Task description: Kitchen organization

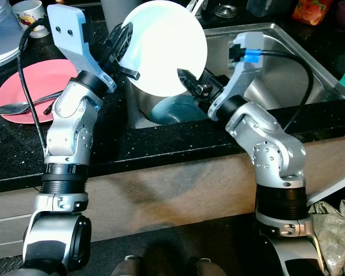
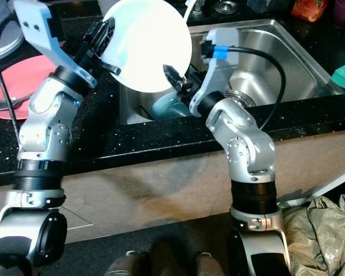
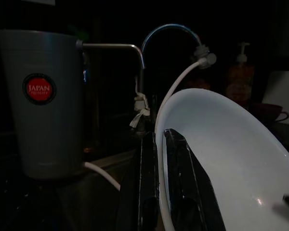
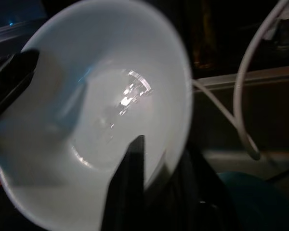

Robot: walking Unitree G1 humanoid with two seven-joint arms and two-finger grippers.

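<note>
Two silver, segmented arms with black ribbed collars and visible screws carry pale blue wrist brackets. A black cable loops along each arm; the right arm's ends in a blue plug. The left gripper (image 1: 128,53) and right gripper (image 1: 191,80) have long black fingers.

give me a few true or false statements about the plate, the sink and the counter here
1. Only the left gripper holds the white plate above the sink. True: the left gripper clamps one rim, the right gripper is open at the opposite rim.
2. The sink is empty. False: a blue bowl sits in it under the plate.
3. A fork lies on the pink plate on the counter to the robot's left. True.
4. The white plate lies flat on the counter. False: it is tilted up, off every surface.
5. The grey cup with the red sticker lies on its side. False: it stands upright near the faucet.
</note>
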